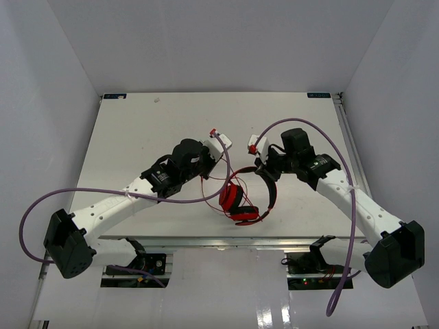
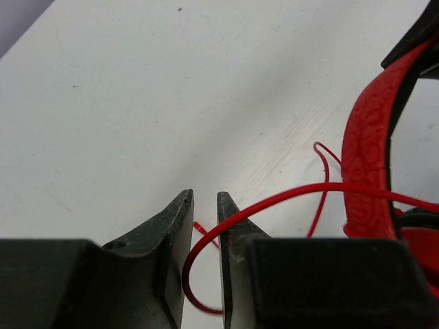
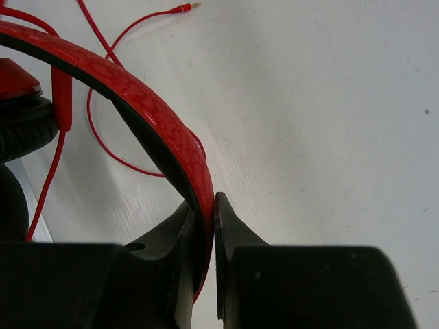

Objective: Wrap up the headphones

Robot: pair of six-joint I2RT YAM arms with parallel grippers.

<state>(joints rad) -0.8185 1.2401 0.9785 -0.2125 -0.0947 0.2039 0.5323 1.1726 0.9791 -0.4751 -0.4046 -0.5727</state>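
near the middle, right jaws pinch the headband (image 3: 158,130); left jaws, barely open, may let the cable (image 2: 302,188) slip.

White table (image 1: 137,130), red headphones (image 1: 240,203) near its front edge, thin red cable (image 2: 329,184) looped across it

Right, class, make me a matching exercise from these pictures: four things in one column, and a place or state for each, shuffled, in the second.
Things
1. patterned red plastic headband
2. thin red cable
3. gold-tipped plug of the cable
4. thick purple robot cable

Places or states
A. lying loose on the white table
B. arching through the air above an arm
C. pinched in the right hand
D. passing between the parted fingers of the left hand

Pairs: 1-C, 2-D, 3-A, 4-B
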